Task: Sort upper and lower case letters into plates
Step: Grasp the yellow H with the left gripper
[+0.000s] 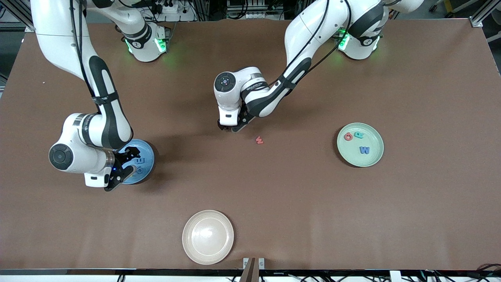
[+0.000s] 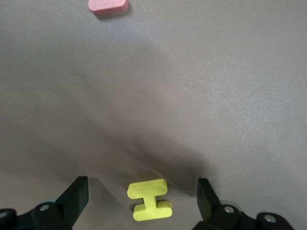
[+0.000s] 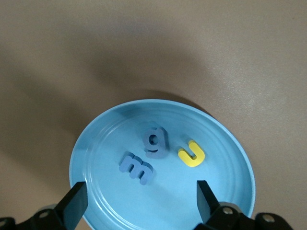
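While both grippers hang open, risks and textures as follows:

right gripper (image 1: 124, 172): fingers spread, empty, over blue plate (image 3: 230, 143); lowering onto the rim could tip it.
blue plate load: blue g (image 3: 156, 140), blue m (image 3: 136, 166), yellow u (image 3: 191, 153); chunky, matte, foam-like.
left gripper (image 2: 144, 199): wide open, straddling yellow H (image 2: 149, 199) flat on brown mat; off-centre pinch could flick it.
red letter (image 1: 259, 140): loose, near left gripper.
green plate (image 1: 373, 156): red G (image 1: 348, 136), teal R (image 1: 359, 135), blue W (image 1: 364, 150); glossy, shallow.
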`<control>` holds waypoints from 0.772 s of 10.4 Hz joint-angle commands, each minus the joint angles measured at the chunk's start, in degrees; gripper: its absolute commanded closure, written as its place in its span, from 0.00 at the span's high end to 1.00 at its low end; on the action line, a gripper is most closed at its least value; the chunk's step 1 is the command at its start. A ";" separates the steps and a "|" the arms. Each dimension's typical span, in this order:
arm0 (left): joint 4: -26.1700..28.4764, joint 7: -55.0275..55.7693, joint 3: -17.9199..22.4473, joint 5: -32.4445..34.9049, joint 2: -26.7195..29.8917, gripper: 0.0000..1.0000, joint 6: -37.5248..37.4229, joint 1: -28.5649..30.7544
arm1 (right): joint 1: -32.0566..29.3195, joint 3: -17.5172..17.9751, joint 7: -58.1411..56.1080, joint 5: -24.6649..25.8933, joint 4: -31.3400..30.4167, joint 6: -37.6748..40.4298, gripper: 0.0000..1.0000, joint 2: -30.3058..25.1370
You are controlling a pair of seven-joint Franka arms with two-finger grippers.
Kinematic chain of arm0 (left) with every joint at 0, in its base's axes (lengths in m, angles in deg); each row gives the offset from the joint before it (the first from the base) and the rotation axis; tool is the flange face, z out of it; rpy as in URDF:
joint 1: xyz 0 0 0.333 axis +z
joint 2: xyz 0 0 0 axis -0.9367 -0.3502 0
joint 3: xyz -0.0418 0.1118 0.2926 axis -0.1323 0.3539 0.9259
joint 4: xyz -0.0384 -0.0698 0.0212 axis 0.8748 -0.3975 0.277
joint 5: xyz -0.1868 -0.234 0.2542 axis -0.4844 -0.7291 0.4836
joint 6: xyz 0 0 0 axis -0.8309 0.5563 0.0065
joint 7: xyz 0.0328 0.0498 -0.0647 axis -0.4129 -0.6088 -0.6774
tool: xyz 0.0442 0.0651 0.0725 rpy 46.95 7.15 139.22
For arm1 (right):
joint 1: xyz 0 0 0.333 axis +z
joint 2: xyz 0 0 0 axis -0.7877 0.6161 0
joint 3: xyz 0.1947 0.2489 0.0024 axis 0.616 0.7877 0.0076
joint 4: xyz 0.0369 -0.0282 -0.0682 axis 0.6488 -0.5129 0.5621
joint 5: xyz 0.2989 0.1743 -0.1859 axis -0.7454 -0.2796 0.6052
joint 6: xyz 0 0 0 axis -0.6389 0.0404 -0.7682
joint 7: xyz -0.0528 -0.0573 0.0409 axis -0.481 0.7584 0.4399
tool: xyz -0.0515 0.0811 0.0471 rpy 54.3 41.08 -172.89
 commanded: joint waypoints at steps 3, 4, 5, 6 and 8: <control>-1.74 4.11 0.46 -1.69 -1.01 0.83 -0.17 -0.86 | -0.65 0.78 -1.16 0.45 -0.02 0.27 1.00 -0.72; -1.83 5.52 0.38 -1.69 -1.19 0.83 -0.08 -0.86 | -0.74 0.87 -1.07 0.53 -0.02 0.27 1.00 -0.81; -1.92 6.84 0.38 -1.69 -1.10 0.83 -0.08 -0.86 | -0.74 0.78 -1.15 0.53 -0.02 0.27 1.00 -0.81; -1.92 7.28 0.38 -1.69 -1.10 0.82 -0.08 -1.03 | -0.65 0.87 -1.16 0.53 -0.02 0.27 1.00 -0.81; -2.09 9.12 0.38 -1.69 -1.10 0.76 -0.08 -1.47 | -0.65 0.87 -1.16 0.53 -0.02 0.27 1.00 -0.81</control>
